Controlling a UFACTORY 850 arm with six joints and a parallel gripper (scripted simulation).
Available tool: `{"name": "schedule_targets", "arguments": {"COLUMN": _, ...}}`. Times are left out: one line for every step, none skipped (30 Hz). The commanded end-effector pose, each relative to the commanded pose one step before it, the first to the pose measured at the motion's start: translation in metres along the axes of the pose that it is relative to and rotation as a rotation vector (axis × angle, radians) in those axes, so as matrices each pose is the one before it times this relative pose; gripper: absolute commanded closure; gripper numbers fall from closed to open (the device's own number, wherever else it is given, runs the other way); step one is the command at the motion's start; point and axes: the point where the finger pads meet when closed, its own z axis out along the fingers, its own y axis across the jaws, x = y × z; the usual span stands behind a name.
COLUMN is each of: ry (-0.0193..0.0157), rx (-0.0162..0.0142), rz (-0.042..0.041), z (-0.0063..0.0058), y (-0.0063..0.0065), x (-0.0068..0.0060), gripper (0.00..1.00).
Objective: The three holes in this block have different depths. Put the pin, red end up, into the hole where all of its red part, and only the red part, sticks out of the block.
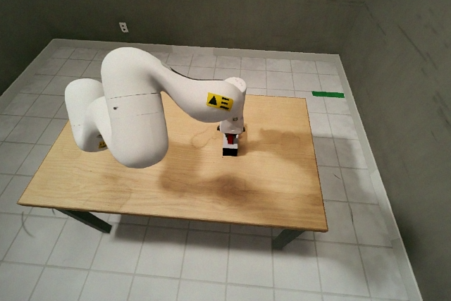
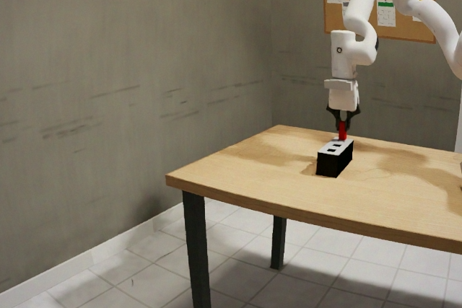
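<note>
A black block (image 1: 230,151) (image 2: 333,161) with a white top and three holes stands near the middle of the wooden table (image 1: 182,188) (image 2: 260,181). The pin (image 1: 230,139) (image 2: 342,131) stands upright in the hole at the block's far end as the exterior camera sees it. Only its red part shows above the block. My gripper (image 1: 230,135) (image 2: 342,125) points straight down over that hole and is shut on the pin's red top. The two holes nearer the exterior camera are empty.
The white arm reaches over the table's left half in the top view. A green strip (image 1: 328,94) lies on the floor to the right of the table. A cork board (image 2: 410,24) with papers hangs on the far wall.
</note>
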Motion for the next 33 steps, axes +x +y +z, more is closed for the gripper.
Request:
{"name": "schedule_targets", "arguments": {"ry": 0.00043, "rx": -0.00124, "rz": 0.00048, "z": -0.01553, "y": 0.00117, "x": 0.00016, "gripper": 1.00}}
{"name": "schedule_targets", "arguments": {"ry": 0.00000, "rx": 0.00000, "rz": 0.00000, "z": 0.00000, "y": 0.00000, "x": 0.00000, "gripper": 1.00}}
{"name": "schedule_targets", "arguments": {"ry": 0.00000, "rx": 0.00000, "rz": 0.00000, "z": 0.00000, "y": 0.00000, "x": 0.00000, "gripper": 1.00}}
{"name": "schedule_targets", "arguments": {"ry": 0.00000, "rx": 0.00000, "rz": 0.00000, "z": 0.00000, "y": 0.00000, "x": 0.00000, "gripper": 1.00}}
{"name": "schedule_targets", "arguments": {"ry": 0.00000, "rx": 0.00000, "rz": 0.00000, "z": 0.00000, "y": 0.00000, "x": 0.00000, "gripper": 1.00}}
{"name": "schedule_targets", "arguments": {"ry": 0.00000, "rx": 0.00000, "rz": 0.00000, "z": 0.00000, "y": 0.00000, "x": 0.00000, "gripper": 1.00}}
{"name": "schedule_targets", "arguments": {"ry": 0.00000, "rx": 0.00000, "rz": 0.00000, "z": 0.00000, "y": 0.00000, "x": 0.00000, "gripper": 1.00}}
{"name": "schedule_targets", "arguments": {"ry": 0.00000, "rx": 0.00000, "rz": 0.00000, "z": 0.00000, "y": 0.00000, "x": 0.00000, "gripper": 1.00}}
{"name": "schedule_targets", "arguments": {"ry": 0.00000, "rx": 0.00000, "rz": 0.00000, "z": 0.00000, "y": 0.00000, "x": 0.00000, "gripper": 1.00}}
{"name": "schedule_targets", "arguments": {"ry": 0.00000, "rx": 0.00000, "rz": 0.00000, "z": 0.00000, "y": 0.00000, "x": 0.00000, "gripper": 1.00}}
{"name": "schedule_targets", "arguments": {"ry": 0.00000, "rx": 0.00000, "rz": 0.00000, "z": 0.00000, "y": 0.00000, "x": 0.00000, "gripper": 1.00}}
{"name": "schedule_targets", "arguments": {"ry": 0.00000, "rx": 0.00000, "rz": 0.00000, "z": 0.00000, "y": 0.00000, "x": 0.00000, "gripper": 1.00}}
{"name": "schedule_targets", "arguments": {"ry": 0.00000, "rx": 0.00000, "rz": 0.00000, "z": 0.00000, "y": 0.00000, "x": 0.00000, "gripper": 1.00}}
{"name": "schedule_targets", "arguments": {"ry": 0.00000, "rx": 0.00000, "rz": 0.00000, "z": 0.00000, "y": 0.00000, "x": 0.00000, "gripper": 1.00}}
{"name": "schedule_targets", "arguments": {"ry": 0.00000, "rx": 0.00000, "rz": 0.00000, "z": 0.00000, "y": 0.00000, "x": 0.00000, "gripper": 1.00}}
{"name": "schedule_targets", "arguments": {"ry": 0.00000, "rx": 0.00000, "rz": 0.00000, "z": 0.00000, "y": 0.00000, "x": 0.00000, "gripper": 1.00}}
{"name": "schedule_targets", "arguments": {"ry": 0.00000, "rx": 0.00000, "rz": 0.00000, "z": 0.00000, "y": 0.00000, "x": 0.00000, "gripper": 1.00}}
{"name": "schedule_targets", "arguments": {"ry": -0.00005, "rx": 0.00007, "rz": -0.00007, "z": -0.01488, "y": -0.00046, "x": 0.00012, "gripper": 1.00}}
{"name": "schedule_targets", "arguments": {"ry": 0.00000, "rx": 0.00000, "rz": 0.00000, "z": 0.00000, "y": 0.00000, "x": 0.00000, "gripper": 1.00}}
{"name": "schedule_targets", "arguments": {"ry": 0.00000, "rx": 0.00000, "rz": 0.00000, "z": 0.00000, "y": 0.00000, "x": 0.00000, "gripper": 1.00}}
{"name": "schedule_targets", "arguments": {"ry": 0.00000, "rx": 0.00000, "rz": 0.00000, "z": 0.00000, "y": 0.00000, "x": 0.00000, "gripper": 1.00}}
{"name": "schedule_targets", "arguments": {"ry": 0.00000, "rx": 0.00000, "rz": 0.00000, "z": 0.00000, "y": 0.00000, "x": 0.00000, "gripper": 1.00}}
{"name": "schedule_targets", "arguments": {"ry": 0.00000, "rx": 0.00000, "rz": 0.00000, "z": 0.00000, "y": 0.00000, "x": 0.00000, "gripper": 1.00}}
{"name": "schedule_targets", "arguments": {"ry": 0.00000, "rx": 0.00000, "rz": 0.00000, "z": 0.00000, "y": 0.00000, "x": 0.00000, "gripper": 1.00}}
{"name": "schedule_targets", "arguments": {"ry": 0.00000, "rx": 0.00000, "rz": 0.00000, "z": 0.00000, "y": 0.00000, "x": 0.00000, "gripper": 1.00}}
{"name": "schedule_targets", "arguments": {"ry": 0.00000, "rx": 0.00000, "rz": 0.00000, "z": 0.00000, "y": 0.00000, "x": 0.00000, "gripper": 1.00}}
{"name": "schedule_targets", "arguments": {"ry": 0.00000, "rx": 0.00000, "rz": 0.00000, "z": 0.00000, "y": 0.00000, "x": 0.00000, "gripper": 1.00}}
{"name": "schedule_targets", "arguments": {"ry": 0.00000, "rx": 0.00000, "rz": 0.00000, "z": 0.00000, "y": 0.00000, "x": 0.00000, "gripper": 1.00}}
{"name": "schedule_targets", "arguments": {"ry": 0.00000, "rx": 0.00000, "rz": 0.00000, "z": 0.00000, "y": 0.00000, "x": 0.00000, "gripper": 1.00}}
{"name": "schedule_targets", "arguments": {"ry": 0.00000, "rx": 0.00000, "rz": 0.00000, "z": 0.00000, "y": 0.00000, "x": 0.00000, "gripper": 1.00}}
{"name": "schedule_targets", "arguments": {"ry": 0.00000, "rx": 0.00000, "rz": 0.00000, "z": 0.00000, "y": 0.00000, "x": 0.00000, "gripper": 1.00}}
{"name": "schedule_targets", "arguments": {"ry": 0.00000, "rx": 0.00000, "rz": 0.00000, "z": 0.00000, "y": 0.00000, "x": 0.00000, "gripper": 1.00}}
{"name": "schedule_targets", "arguments": {"ry": 0.00000, "rx": 0.00000, "rz": 0.00000, "z": 0.00000, "y": 0.00000, "x": 0.00000, "gripper": 1.00}}
